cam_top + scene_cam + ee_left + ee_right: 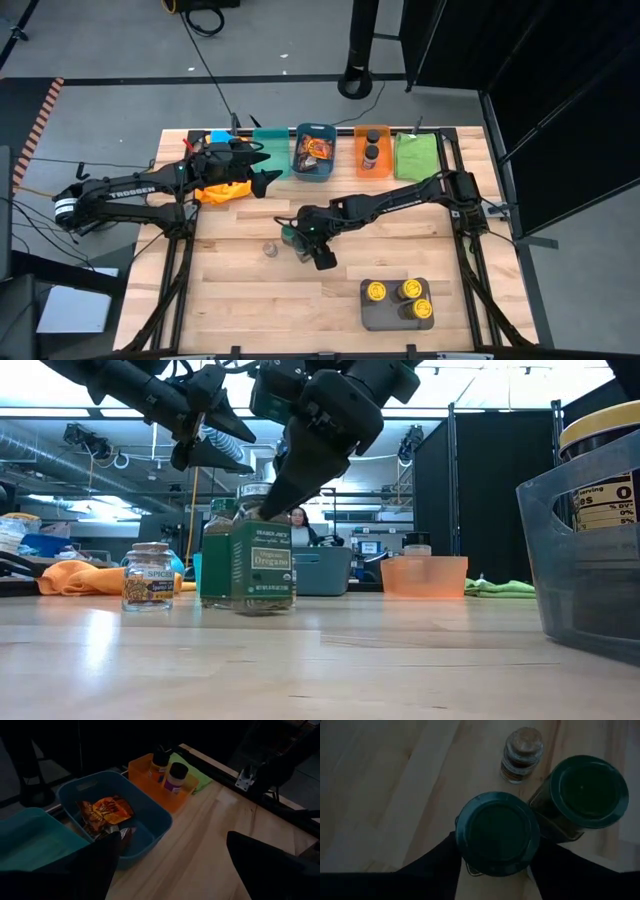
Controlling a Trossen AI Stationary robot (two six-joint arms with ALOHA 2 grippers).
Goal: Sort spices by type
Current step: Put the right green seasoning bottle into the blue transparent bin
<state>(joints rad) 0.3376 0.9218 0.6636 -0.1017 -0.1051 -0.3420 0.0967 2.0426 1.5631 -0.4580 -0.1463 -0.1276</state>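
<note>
Right gripper closes around a green-lid jar, with another jar right next to it.

Nearest, the grey tray (394, 316) holds three yellow-lid jars (398, 297). In the middle of the table, the right gripper (496, 857) has its fingers on both sides of the oregano jar (262, 568), partly closed; it is hard to tell if they squeeze it yet. A second green-lid jar (584, 795) touches it, and a small grey-lid jar (269, 248) stands near on the left. A finger may bump the second jar and tip it, or the jar may slip from a weak hold. Farther back, the left gripper (262, 165) hangs wide open and holds nothing, near the blue bin (313, 152) with packets (105, 811).
</note>
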